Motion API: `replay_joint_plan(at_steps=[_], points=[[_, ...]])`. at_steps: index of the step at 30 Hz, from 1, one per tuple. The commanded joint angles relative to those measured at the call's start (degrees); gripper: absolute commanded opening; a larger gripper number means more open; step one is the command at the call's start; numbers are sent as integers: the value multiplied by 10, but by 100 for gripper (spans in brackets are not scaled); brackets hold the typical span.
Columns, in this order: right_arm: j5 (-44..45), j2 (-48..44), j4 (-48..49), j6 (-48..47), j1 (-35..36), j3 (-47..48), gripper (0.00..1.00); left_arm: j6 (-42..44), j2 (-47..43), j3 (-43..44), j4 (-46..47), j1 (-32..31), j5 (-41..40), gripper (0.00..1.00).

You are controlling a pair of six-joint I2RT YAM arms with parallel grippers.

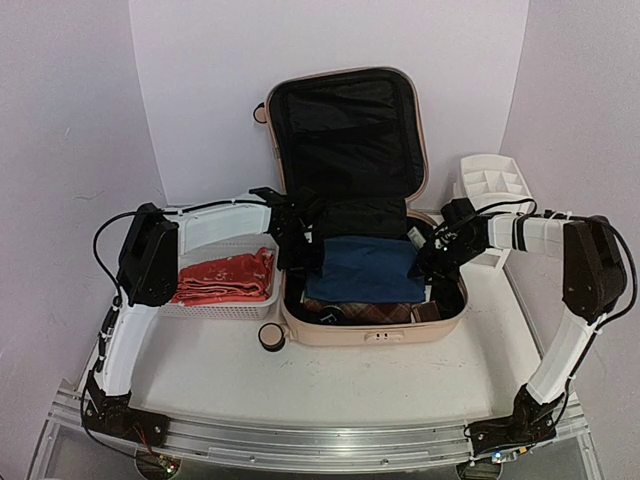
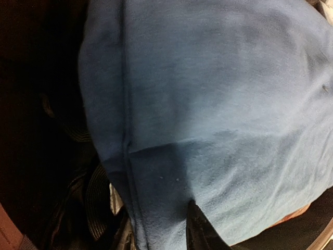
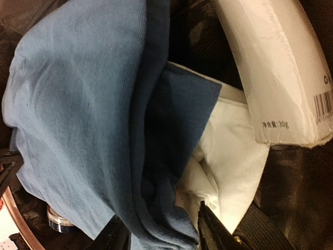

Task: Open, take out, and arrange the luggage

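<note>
Two arms reach into the open luggage (image 1: 372, 337), which lies flat in the middle of the table (image 1: 350, 400) with its lid (image 1: 345, 130) standing up against the back wall. The left gripper (image 1: 300, 240) is at the left edge of a folded blue garment (image 1: 365, 268) lying on top of the packed things, and the right gripper (image 1: 435, 255) is at its right edge. Each wrist view shows two dark fingertips, the left pair (image 2: 196, 229) over the blue cloth and the right pair (image 3: 208, 229) over the cloth and a white folded sheet (image 3: 229, 156). I cannot tell whether either pincer stands wide, stands narrow, or has pinched anything.

The case itself looks stiff and smooth, likely heavy for these arms, and its wheel (image 1: 270, 338) suggests it may roll if pushed; the rim of the shell would be the firmest hold. The garment looks soft and limp, so it would probably sag and unfold unless pinched at a folded edge on both sides.

Readable writing is scarce. A white wrapped package (image 3: 276, 67) beside the garment carries a barcode and a printed line ending "30g", preceded by the characters "净含量".

A white basket (image 1: 215, 310) holding a red cloth (image 1: 225, 275) sits left of the case, and a white organizer (image 1: 495, 180) sits to its right.
</note>
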Motion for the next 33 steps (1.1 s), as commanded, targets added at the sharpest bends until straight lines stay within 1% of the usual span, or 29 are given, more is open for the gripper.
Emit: replay_joint_plan(at_steps=[1,2,3,4,6,8,12,19,23,26,30,33], points=[[-24,8,14,12,-3,17,41,3,0,31,1,8,17,27],[-33,11,14,14,-4,19,35,5,1,34,1,8,21,21],[-44,14,15,15,-5,24,26,8,0,36,1,9,24,15],[-51,16,15,16,-5,28,17,11,-3,39,1,9,23,13],[-52,9,15,19,-5,29,8,14,-19,34,1,9,12,11],[-46,-4,14,20,-5,30,0,18,-34,27,1,9,-1,8],[-60,-27,12,25,-5,38,0,22,-68,21,0,8,-3,0],[-73,-56,-3,27,-5,61,0,24,-106,34,-3,5,6,2],[-74,-58,-14,26,-6,69,0,30,-111,45,-4,5,14,1],[-72,-59,-18,24,-6,73,0,36,-105,47,-4,5,23,5],[-77,-59,-23,23,-6,79,0,42,-104,47,-6,6,22,0],[-86,-59,-31,24,-4,94,0,50,-122,48,-7,9,3,0]])
